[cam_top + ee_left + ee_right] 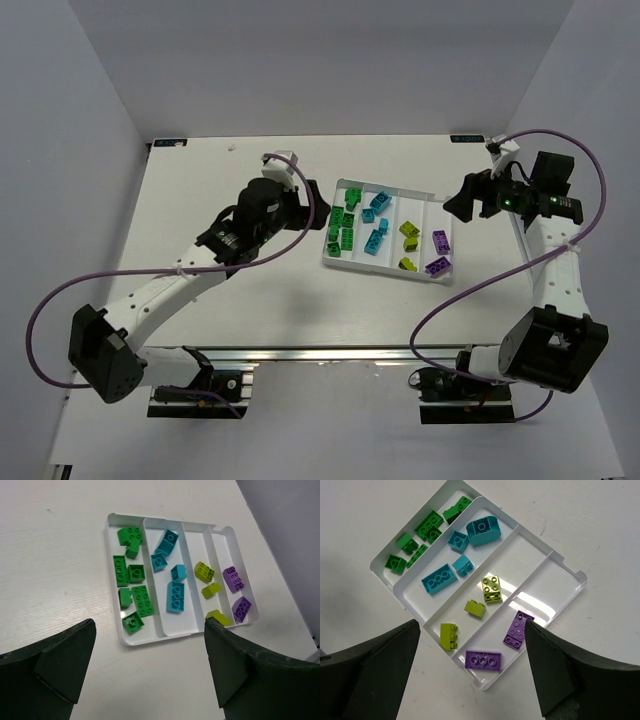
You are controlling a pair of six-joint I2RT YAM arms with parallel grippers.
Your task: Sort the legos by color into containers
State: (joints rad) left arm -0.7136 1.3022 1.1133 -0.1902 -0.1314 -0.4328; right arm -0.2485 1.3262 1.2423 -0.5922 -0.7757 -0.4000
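Observation:
The white tray (pixel 382 268) lies on the table between my two arms, and all the legos in view sit inside its containers. From left to right these hold several dark green bricks (pixel 341 230), several cyan ones (pixel 375 225), three lime ones (pixel 408 240) and two purple ones (pixel 438 252). My left gripper (pixel 303 205) hovers just left of the tray, open and holding nothing. My right gripper (pixel 462 200) hangs at the tray's right end, open as well. The left wrist view shows the tray (pixel 186 622) beyond the open left gripper (pixel 149 625). The right wrist view shows the tray (pixel 545 587) under the open right gripper (pixel 471 624).
White walls enclose the table on the left, back and right. Purple cables (pixel 45 310) loop out from both arms. An aluminium rail (pixel 330 352) with both arm bases runs along the near edge.

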